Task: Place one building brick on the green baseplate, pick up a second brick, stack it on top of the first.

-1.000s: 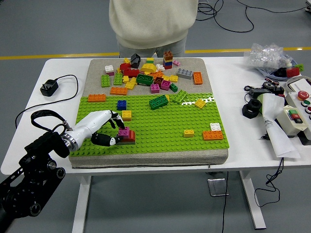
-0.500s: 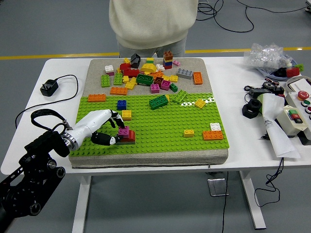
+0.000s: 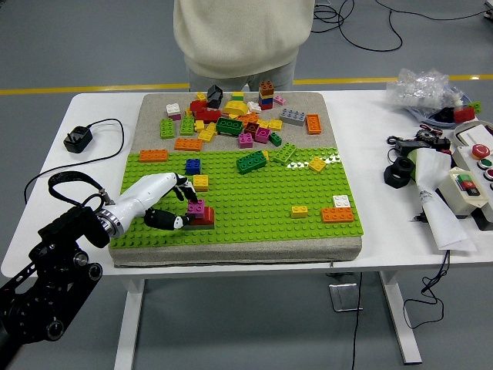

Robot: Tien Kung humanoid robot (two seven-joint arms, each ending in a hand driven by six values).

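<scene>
While the pink brick (image 3: 196, 208) sits on the red brick (image 3: 205, 216) near the baseplate's (image 3: 254, 208) front left corner, the left hand (image 3: 158, 202) is curled round the pair — fingertips at the pink brick's far side, thumb low at its near left. It appears to be gripping or pressing the pink brick, though how firmly I cannot tell. To finish well, I judge it should press straight down so the studs seat squarely, then let go without twisting — a sideways pull could lift the pink brick off. The right arm is out of view.
</scene>
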